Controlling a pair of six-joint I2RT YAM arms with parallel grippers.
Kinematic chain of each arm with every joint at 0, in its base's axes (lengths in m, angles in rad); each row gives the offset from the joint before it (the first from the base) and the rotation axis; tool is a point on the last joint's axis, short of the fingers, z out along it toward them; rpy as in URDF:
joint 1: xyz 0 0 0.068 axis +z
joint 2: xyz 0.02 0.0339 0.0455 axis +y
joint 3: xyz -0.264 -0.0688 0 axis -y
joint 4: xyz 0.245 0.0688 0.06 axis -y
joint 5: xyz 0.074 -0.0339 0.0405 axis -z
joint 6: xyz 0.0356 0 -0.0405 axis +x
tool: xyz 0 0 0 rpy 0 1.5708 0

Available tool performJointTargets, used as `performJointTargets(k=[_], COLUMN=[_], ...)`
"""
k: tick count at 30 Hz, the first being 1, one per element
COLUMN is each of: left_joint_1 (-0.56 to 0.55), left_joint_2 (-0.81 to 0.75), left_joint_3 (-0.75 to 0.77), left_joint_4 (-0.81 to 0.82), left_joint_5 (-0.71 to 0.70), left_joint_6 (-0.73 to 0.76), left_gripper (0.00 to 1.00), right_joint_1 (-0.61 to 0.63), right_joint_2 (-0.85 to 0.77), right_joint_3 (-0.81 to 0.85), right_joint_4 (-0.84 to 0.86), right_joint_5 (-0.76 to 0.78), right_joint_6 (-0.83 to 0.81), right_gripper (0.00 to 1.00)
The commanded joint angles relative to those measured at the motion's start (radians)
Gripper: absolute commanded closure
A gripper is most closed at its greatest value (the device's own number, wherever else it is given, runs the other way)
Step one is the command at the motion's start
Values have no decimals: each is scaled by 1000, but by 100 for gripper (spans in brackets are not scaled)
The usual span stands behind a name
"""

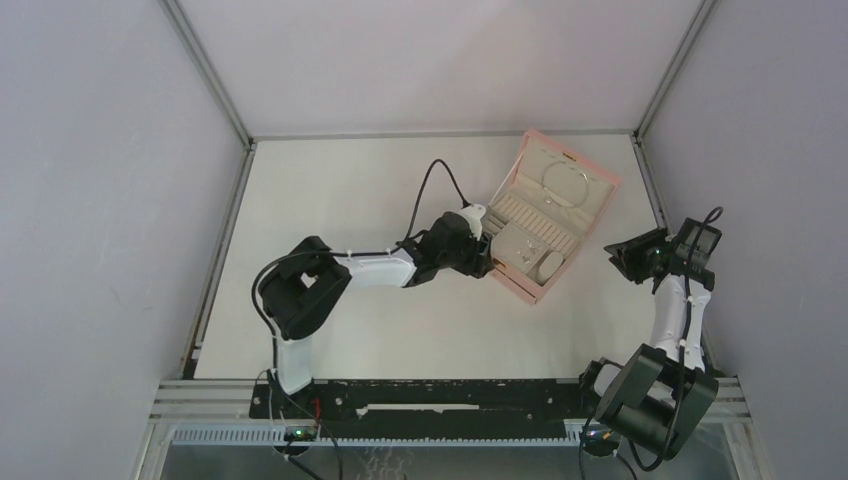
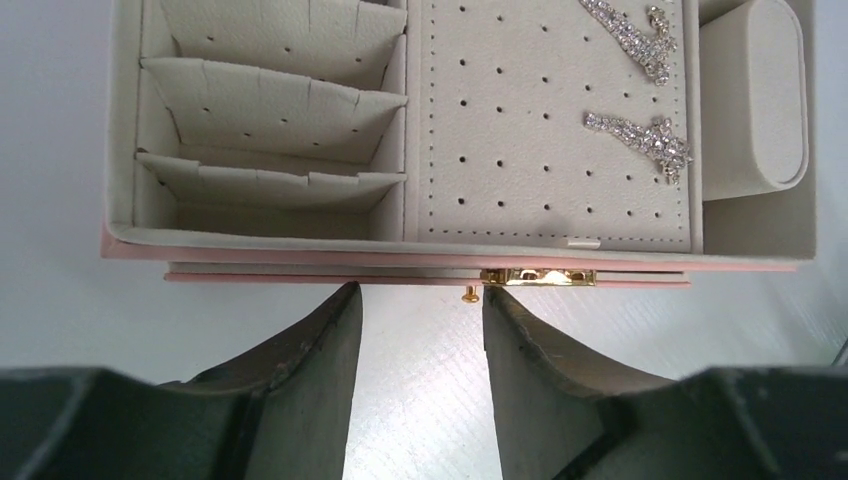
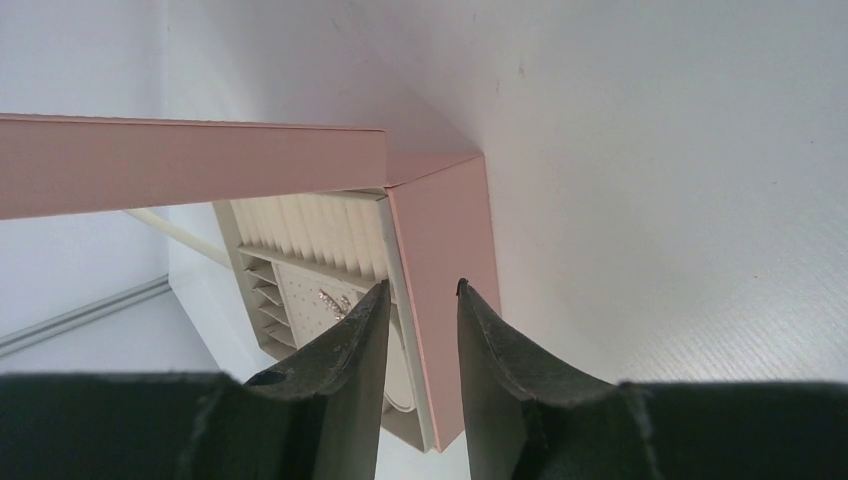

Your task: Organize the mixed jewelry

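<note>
The pink jewelry box (image 1: 512, 281) lies open on the table, its lid tilted back. A thin silver hoop (image 1: 565, 183) rests in the lid. Two sparkling silver drop pieces (image 2: 641, 134) lie on the perforated cream panel (image 2: 520, 150) and also show as a glint (image 3: 335, 302) in the right wrist view. A tiny gold knob sticks out from the box's front just below the gold clasp (image 2: 538, 277). My left gripper (image 2: 420, 300) is open at the box's front wall, with the knob in its gap. My right gripper (image 3: 421, 290) is open and empty, just off the box's right side (image 1: 618, 256).
Three slanted cream pockets (image 2: 270, 100) fill the box's left part, and a padded cream roll (image 2: 752, 100) sits at its right. Ring-roll ridges (image 3: 310, 225) run along the back. Grey enclosure walls (image 1: 100, 180) ring the white table (image 1: 350, 190).
</note>
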Motion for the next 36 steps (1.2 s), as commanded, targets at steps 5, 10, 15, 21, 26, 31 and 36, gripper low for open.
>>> performJointTargets(k=[5,10,15,21,26,31,36], left_joint_1=[1,1,1,1,1,1,1], left_joint_2=[-192,-132,-25,61,78,79,-66], left_joint_3=[-140,-163,-69,46,100,117,1], left_joint_4=[55,79,63,53,90,35,-44], left_joint_5=[1,-25,-54,-110,-136,-102,-61], left_joint_6=[33,55,61,73,54,68,114], left_gripper=[51,57,60,60,55,56,56], right_joint_1=[-6,-6,-4,-5,-4,-4,14], right_joint_2=[-11,4,7,-7,-9,-15,-35], right_joint_3=[16,16,16,16,16,17,82], right_joint_4=[35,56,56,32,25,36,-4], right_joint_5=[-20,-31,-36,-29,-29,-46,-29], right_joint_6=[-11,2,6,-4,-7,-8,-46], right_gripper=[61,62,62,62,62,63,65])
